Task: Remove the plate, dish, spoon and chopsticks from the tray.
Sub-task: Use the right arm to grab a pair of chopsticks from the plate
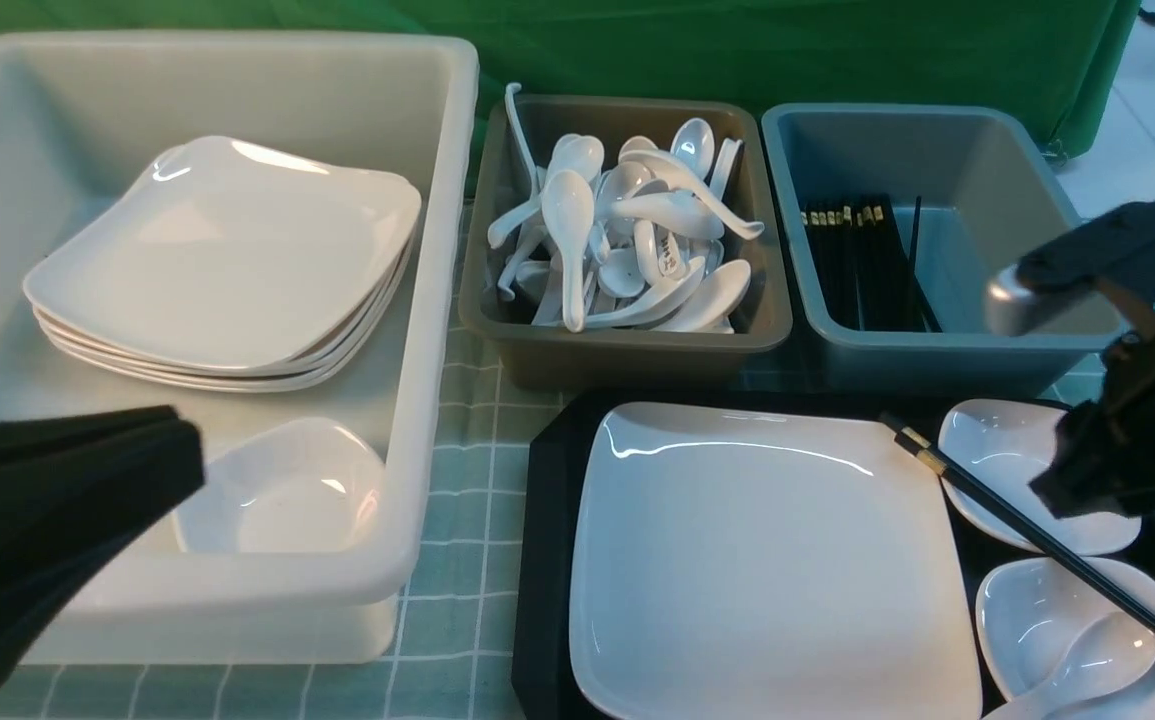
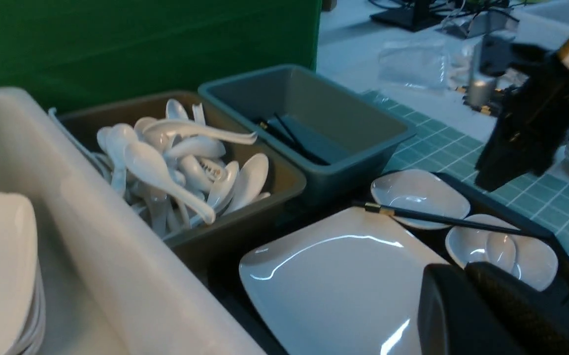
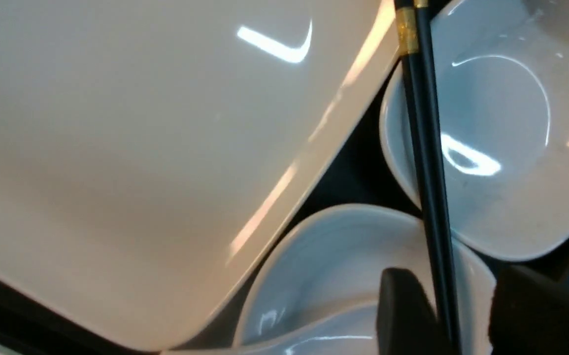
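Observation:
The large white plate point(image 1: 767, 560) fills the left part of the black tray point(image 1: 547, 540). To its right lie two small dishes, the far dish point(image 1: 997, 450) and the near one point(image 1: 1027, 610), which holds the spoon point(image 1: 1097, 660). The black chopsticks point(image 1: 1027, 530) lie slanted across both dishes. My right gripper point(image 3: 461, 281) hangs low over the far dish. It is open, with the chopsticks point(image 3: 429, 148) still below its fingers. My left gripper point(image 1: 187, 450) is shut and empty, hovering over the near end of the white tub.
A big white tub point(image 1: 437, 300) at the left holds a stack of plates point(image 1: 227, 260) and a small dish point(image 1: 287, 490). Behind the tray stand a brown tub point(image 1: 627, 350) of spoons and a grey tub point(image 1: 937, 345) with chopsticks.

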